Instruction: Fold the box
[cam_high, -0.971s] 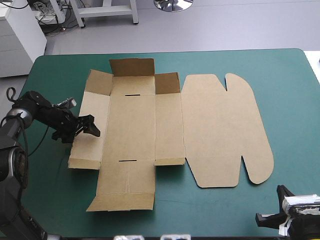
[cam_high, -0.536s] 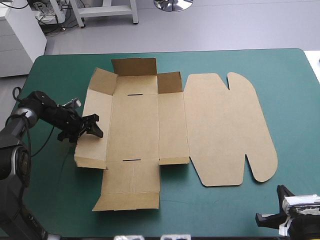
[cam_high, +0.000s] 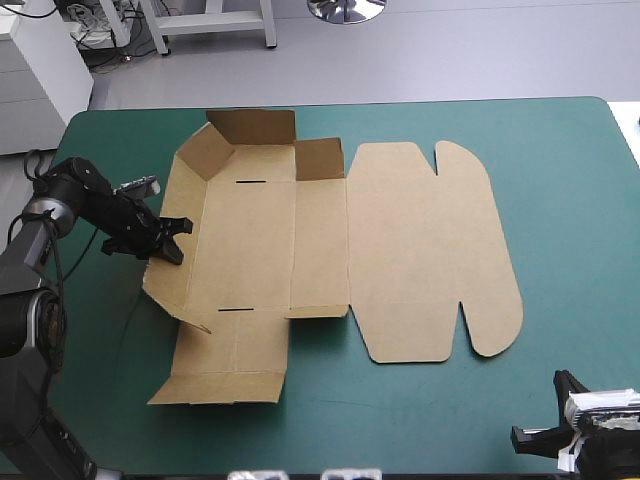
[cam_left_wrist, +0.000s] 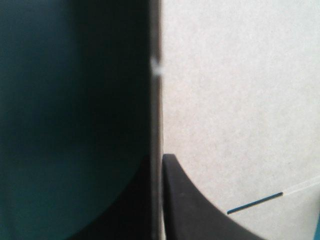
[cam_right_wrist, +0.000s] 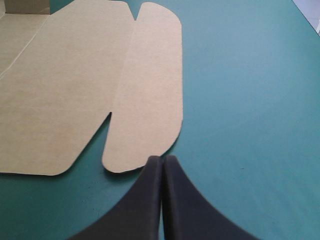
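Observation:
The brown box (cam_high: 300, 240) lies spread on the teal-green cover, its rounded lid flat to the right. The far flaps stand up a little and the left wall panel (cam_high: 170, 285) is tilted up off the table. My left gripper (cam_high: 172, 240) is at that panel's outer edge, shut on it. In the left wrist view the board's edge (cam_left_wrist: 156, 100) runs between my left gripper's (cam_left_wrist: 159, 160) black fingers, with the panel's face (cam_left_wrist: 240, 100) filling one side. My right gripper (cam_right_wrist: 162, 159) is shut and holds nothing, just short of the lid's rounded flap (cam_right_wrist: 150, 95) near the front right corner.
The near flap (cam_high: 225, 375) of the box lies flat toward the table's front edge. Bare teal-green cover (cam_high: 560, 200) stretches right of the lid and along the front.
My left gripper has gone from open to shut on the left wall panel. The panel has risen, and the whole box has slid and turned slightly to the left. The right arm has not moved.

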